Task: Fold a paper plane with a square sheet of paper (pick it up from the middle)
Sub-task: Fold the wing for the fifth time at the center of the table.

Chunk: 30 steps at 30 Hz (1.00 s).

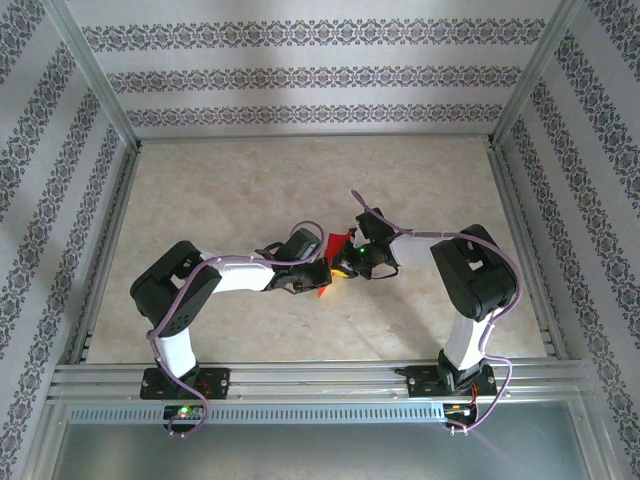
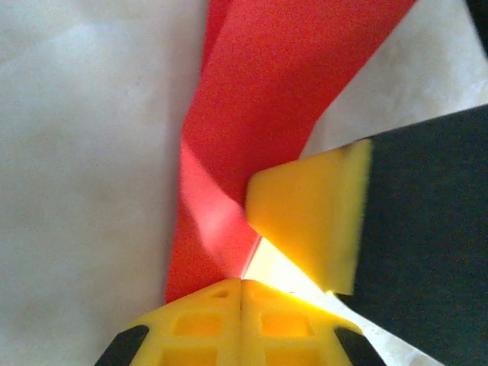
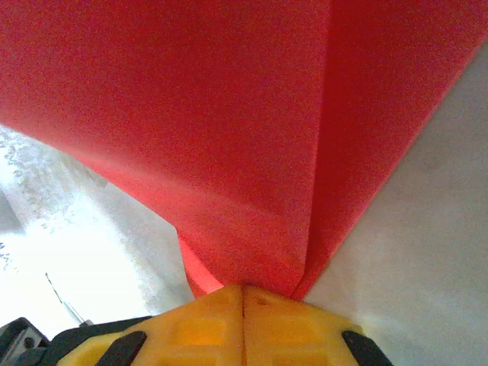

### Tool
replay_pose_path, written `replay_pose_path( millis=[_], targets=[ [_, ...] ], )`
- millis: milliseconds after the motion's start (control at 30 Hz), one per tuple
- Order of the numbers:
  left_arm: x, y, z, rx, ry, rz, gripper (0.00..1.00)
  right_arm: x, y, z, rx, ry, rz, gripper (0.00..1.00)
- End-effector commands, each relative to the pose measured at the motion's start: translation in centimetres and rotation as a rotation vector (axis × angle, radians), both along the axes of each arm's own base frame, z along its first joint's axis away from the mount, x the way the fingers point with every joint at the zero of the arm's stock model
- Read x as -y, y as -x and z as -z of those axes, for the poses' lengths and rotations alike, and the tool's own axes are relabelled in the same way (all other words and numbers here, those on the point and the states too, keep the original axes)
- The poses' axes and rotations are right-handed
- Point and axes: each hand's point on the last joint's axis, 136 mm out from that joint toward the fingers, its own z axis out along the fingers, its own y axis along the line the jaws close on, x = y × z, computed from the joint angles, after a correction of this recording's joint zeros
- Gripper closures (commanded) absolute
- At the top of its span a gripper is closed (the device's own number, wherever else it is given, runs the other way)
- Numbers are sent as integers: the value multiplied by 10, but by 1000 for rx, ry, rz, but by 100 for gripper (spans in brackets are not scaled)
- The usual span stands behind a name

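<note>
Notably, the left fingers (image 2: 202, 313) were shut tip to tip, with the lower end of the sheet of paper (image 2: 259, 99) pinched in the seam between them. The right fingers (image 3: 206, 320) were likewise closed on the same sheet, no gap showing at their tips. In the left wrist view, one right finger pad (image 2: 309, 221) lay against the paper just beside the left pair, so both grips sat at nearly one spot.

From that shared pinch the red paper ran away from both cameras. It widened as it went and carried a distinct crease (image 3: 324, 152) along its length.

From above, the sheet (image 1: 337, 243) appeared as a narrow red strip between the two wrists near the middle of the tabletop (image 1: 250, 190). Its long axis ran roughly from near to far, slightly slanted. The left arm reached it from the left and the right arm from the right, neither clearly nearer.

Whether any edge touched the tabletop could not be determined. In the inspector's judgement, the next fold depended on the two grips drawing apart along that crease.
</note>
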Motion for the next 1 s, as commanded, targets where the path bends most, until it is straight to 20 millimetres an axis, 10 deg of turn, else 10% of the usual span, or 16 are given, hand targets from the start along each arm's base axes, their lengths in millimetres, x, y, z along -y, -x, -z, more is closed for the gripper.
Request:
replay_pose_path(
  millis=[0,967],
  targets=[
    [-17,7,19,-47,-69,-31,100,14,7,19,-40,64,10,92],
    [-36,33,41,-146,-134,-20,100,42,-61,9,157,151,-50,90]
  ],
)
